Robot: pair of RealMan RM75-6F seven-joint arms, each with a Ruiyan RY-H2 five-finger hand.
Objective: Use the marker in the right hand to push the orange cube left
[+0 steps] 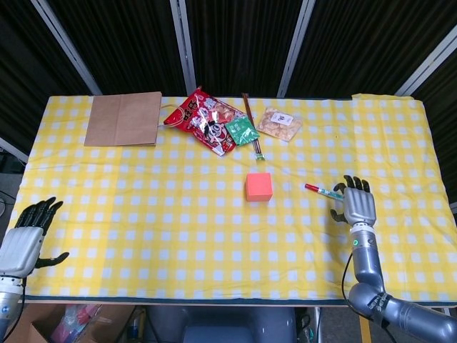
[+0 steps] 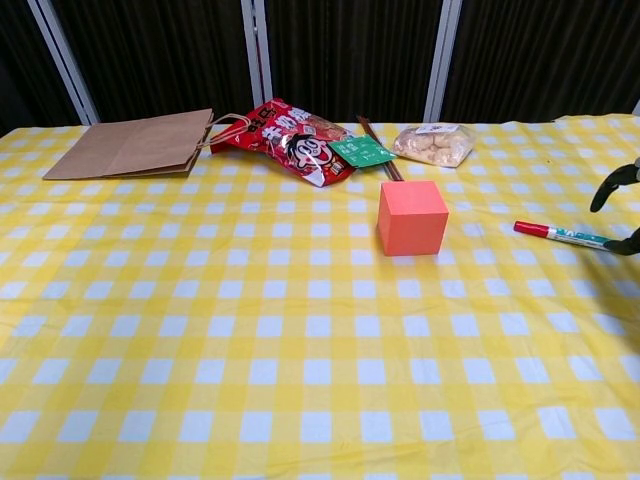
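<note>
the task is barely begun. the marker [image 1: 326,193] lies flat on the yellow checked cloth [image 1: 143,229], right of centre in the head view, its red cap pointing toward the orange cube [image 1: 258,186]. the cube sits near the middle of the frame, well apart from the marker, just below the snack packets [image 1: 211,121] at the top centre. nothing in these pictures suggests the cube has been pushed.

the right hand [image 1: 355,206] is at the marker's right end, fingers spread and empty, its fingertips close to the barrel's tip; whether they touch it cannot be told. in the chest view only dark fingertips [image 2: 612,188] show at the right edge, above and below the marker's end, not closed on it.

the left hand [image 1: 27,236] is at the lower left corner of the head view, fingers apart, holding nothing, far from everything.

what is left, as a judgement: grasp the marker, carry its tip to the cube's right face, then sweep it leftward.
</note>
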